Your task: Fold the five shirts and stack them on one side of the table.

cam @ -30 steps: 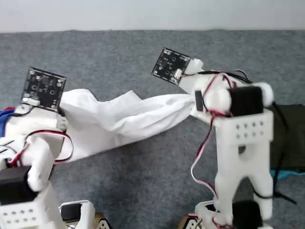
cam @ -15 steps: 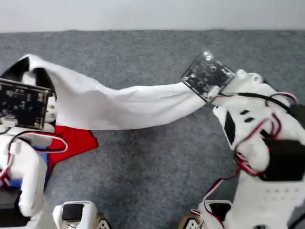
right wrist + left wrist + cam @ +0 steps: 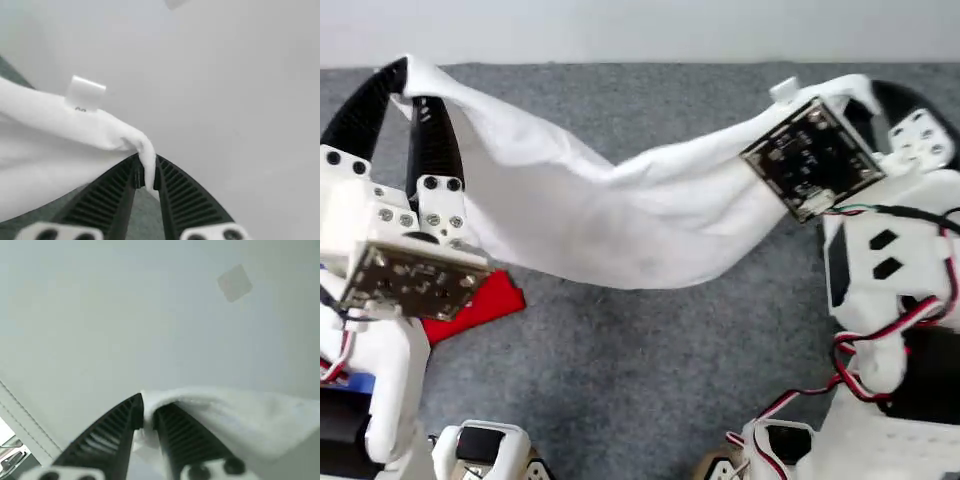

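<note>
The left gripper (image 3: 408, 72) and right gripper (image 3: 146, 175) each pinch tight one end of the white shirt (image 3: 610, 220), lifted over the gray table (image 3: 650, 400), probably to spread it flat.

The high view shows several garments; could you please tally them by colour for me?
white shirt: 1, hanging between both arms
red cloth: 1, partly under an arm
blue cloth: 1, only a sliver showing
Total: 3
</note>
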Motion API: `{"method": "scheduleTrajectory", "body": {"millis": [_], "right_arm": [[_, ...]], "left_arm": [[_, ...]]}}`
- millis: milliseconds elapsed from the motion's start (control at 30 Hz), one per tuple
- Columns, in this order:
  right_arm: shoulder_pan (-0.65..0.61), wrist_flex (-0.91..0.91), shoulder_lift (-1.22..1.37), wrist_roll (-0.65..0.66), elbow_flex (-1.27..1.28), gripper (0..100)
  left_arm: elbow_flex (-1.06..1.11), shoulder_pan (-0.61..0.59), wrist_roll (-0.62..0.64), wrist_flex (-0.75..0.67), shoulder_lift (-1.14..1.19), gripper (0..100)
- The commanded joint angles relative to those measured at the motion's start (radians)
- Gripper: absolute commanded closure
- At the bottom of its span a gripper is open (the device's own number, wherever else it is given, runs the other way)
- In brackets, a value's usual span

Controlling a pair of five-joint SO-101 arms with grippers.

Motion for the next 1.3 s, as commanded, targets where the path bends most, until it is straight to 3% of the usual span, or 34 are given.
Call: {"method": "scheduleTrajectory", "body": {"millis": [0,433,667,800,1033,1167,1267], "right_arm": [[0.07,-0.059,-0.021,-0.008,-0.054,98.8],[0.193,-0.082,-0.044,0.028,-0.222,98.8],[0.242,-0.074,-0.044,0.028,-0.315,98.8],[0.248,0.022,-0.044,0.075,-0.345,98.8],[0.209,0.206,0.027,0.112,-0.232,98.8],[0.134,0.232,0.091,0.107,-0.052,98.8],[0.081,0.177,0.15,0.103,0.101,98.8]], "left_arm": [[-0.033,0.003,-0.066,-0.051,-0.008,99],[-0.236,0.002,-0.081,-0.041,0.035,99],[-0.43,0.005,-0.083,0.084,0.058,99],[-0.466,0.003,-0.143,0.147,0.052,99],[-0.311,0.012,-0.161,0.247,0.112,99],[-0.131,0.012,-0.161,0.186,0.186,99],[0.001,0.009,-0.16,0.052,0.253,99]]}}
